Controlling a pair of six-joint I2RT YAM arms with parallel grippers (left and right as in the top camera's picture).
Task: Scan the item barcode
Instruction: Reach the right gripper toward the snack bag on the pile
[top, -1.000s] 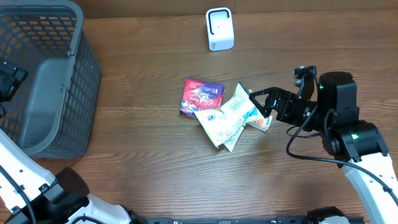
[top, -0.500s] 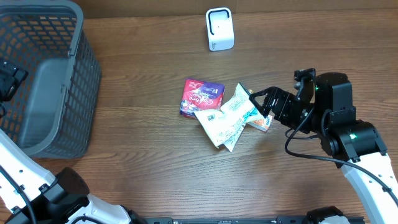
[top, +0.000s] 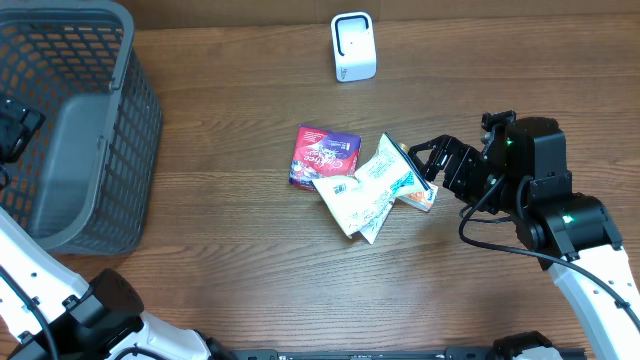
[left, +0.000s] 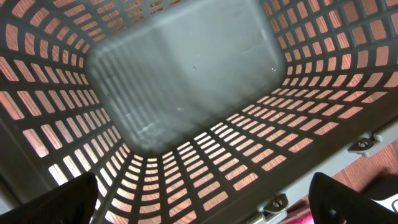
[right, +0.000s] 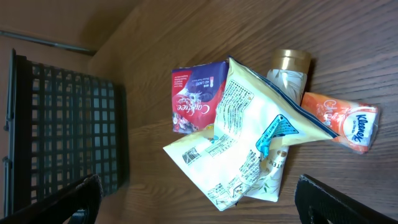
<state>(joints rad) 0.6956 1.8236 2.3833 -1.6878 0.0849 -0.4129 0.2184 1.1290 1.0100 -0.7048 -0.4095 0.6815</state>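
The right claw (top: 421, 165), fully open and empty, had shifted slightly beside the pouch (top: 370, 190) ahead, so pickup remained pending.

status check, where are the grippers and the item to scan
Left gripper open over grey mesh basket. Right gripper open beside white-and-yellow snack bag, nothing held. Bag overlaps gold-capped bottle, orange tissue pack, red packet. White scanner stands apart.

Perhaps shop checkout: basket (top: 136, 140), scanner (top: 353, 46).
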